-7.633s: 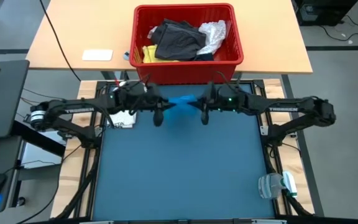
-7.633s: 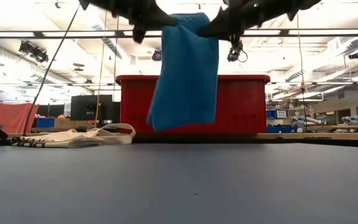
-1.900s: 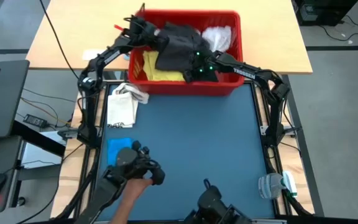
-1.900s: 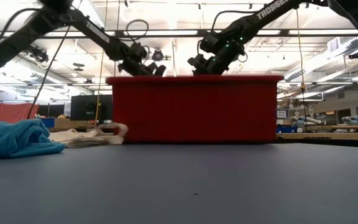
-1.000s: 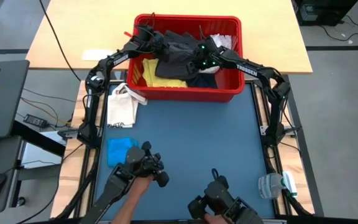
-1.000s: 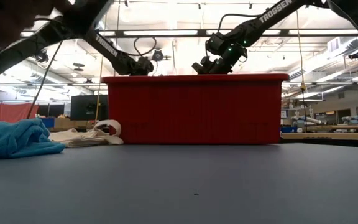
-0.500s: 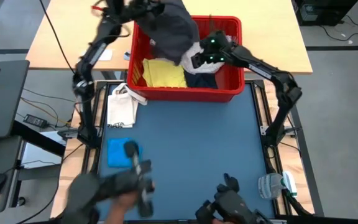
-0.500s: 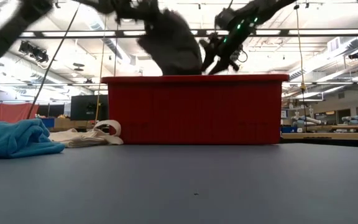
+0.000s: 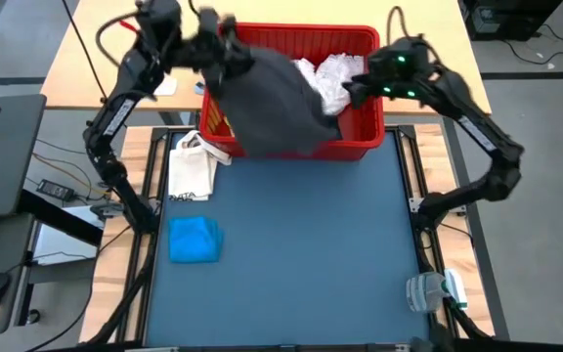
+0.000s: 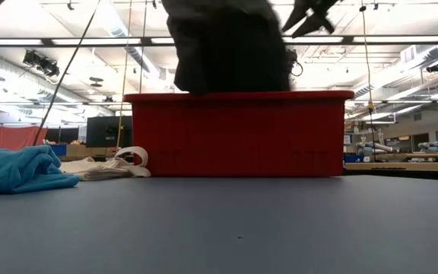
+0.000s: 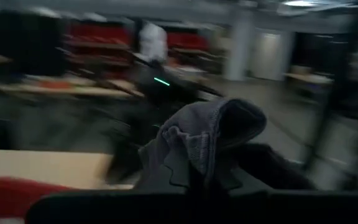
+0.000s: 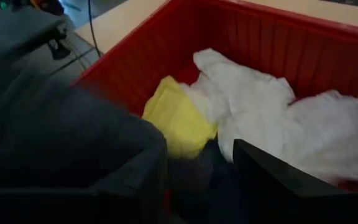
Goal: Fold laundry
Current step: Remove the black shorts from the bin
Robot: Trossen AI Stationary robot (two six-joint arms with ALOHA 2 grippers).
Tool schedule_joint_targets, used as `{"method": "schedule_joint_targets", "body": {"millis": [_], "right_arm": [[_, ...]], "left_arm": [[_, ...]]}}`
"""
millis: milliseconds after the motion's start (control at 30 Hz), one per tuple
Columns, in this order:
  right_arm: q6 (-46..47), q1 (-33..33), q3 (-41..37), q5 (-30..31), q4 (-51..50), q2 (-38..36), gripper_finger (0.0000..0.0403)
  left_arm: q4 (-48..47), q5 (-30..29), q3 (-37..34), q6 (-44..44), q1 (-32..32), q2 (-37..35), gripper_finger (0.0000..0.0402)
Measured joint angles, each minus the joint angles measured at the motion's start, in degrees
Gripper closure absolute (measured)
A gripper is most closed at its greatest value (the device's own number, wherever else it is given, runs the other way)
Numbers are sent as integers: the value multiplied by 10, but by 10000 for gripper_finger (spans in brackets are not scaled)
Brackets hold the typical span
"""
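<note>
While the dark grey garment (image 9: 280, 103) hangs in the air over the red basket (image 9: 360, 132), the scene reads as follows.

Left gripper (image 9: 213, 44): raised above the basket's left rear corner, fingers pinched tight on a bunched fold of the dark grey garment; the left wrist view shows that fold (image 11: 210, 140) gathered between them.

Dark grey garment: hangs from the left gripper, draped across the basket's left half and over its front wall in the high view; in the low view it (image 10: 230, 46) hangs above the rim.

Right gripper (image 9: 352, 90): above the basket's right side, fingers apart and holding nothing; the right wrist view looks down past them into the basket.

Basket: at the table's far edge, beyond the blue mat (image 9: 291, 254).

White garment (image 9: 330, 73): in the basket's right rear part, beside the grey one.

Yellow garment (image 12: 179, 118): in the basket, touching the white garment, partly under the grey cloth.

Blue garment (image 9: 194, 240): on the mat near its left edge, well apart from the basket.

Tote bag (image 9: 192, 166): on the mat's left edge, between the blue garment and the basket.

Clear plastic item (image 9: 436, 291): near the table's front right corner.
</note>
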Motion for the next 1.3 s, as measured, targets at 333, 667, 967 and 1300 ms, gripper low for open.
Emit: {"method": "schedule_joint_targets", "body": {"millis": [333,667,967,1300], "right_arm": [[-2,54,-23,0,-100,-83,213],[81,141,-192,-4,-50,-139,213],[167,163,-355,-52,145,-101,213],[142,165,-395,-117,175,-24,213]], "left_arm": [[-63,-3,0,13,-242,-2,388],[-212,-178,0,-81,-338,64,387],[-315,-323,-73,51,-266,175,374],[-305,-290,-156,93,-164,195,279]]}}
